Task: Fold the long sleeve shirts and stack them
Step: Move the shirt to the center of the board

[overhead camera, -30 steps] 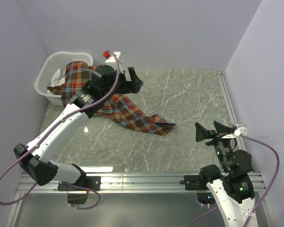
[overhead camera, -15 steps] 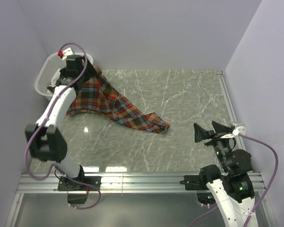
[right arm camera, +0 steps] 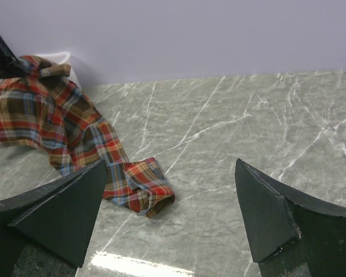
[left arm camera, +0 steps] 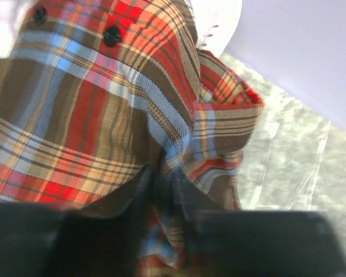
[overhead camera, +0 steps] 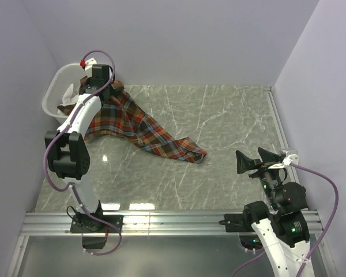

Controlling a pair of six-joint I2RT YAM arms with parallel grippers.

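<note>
– At far left, what's the left gripper [overhead camera: 105, 86] doing?
– It's reaching over to the white basket [overhead camera: 53, 97] and pinching a fold of the plaid shirt [overhead camera: 143, 129]. In the left wrist view the fingers [left arm camera: 132, 193] are sitting close together with checked cloth bunching between them, so it's gripping the shirt. That view is blurry, though.
– Where's the shirt lying?
– Its upper part is hanging over the basket's rim at far left. The rest is trailing down to the right across the marble table [overhead camera: 236, 115], with a cuffed sleeve end [overhead camera: 194, 154] resting near the middle. Two dark buttons [left arm camera: 111, 36] are showing up close.
– Is more cloth sitting inside the basket?
– Something plaid is showing in there, but I'm not able to tell if it's another shirt.
– And the right gripper [overhead camera: 259, 159]?
– It's hovering at near right, well apart from the shirt, with its jaws spread wide and holding nothing. Its wrist camera is looking across the table at the sleeve end.
</note>
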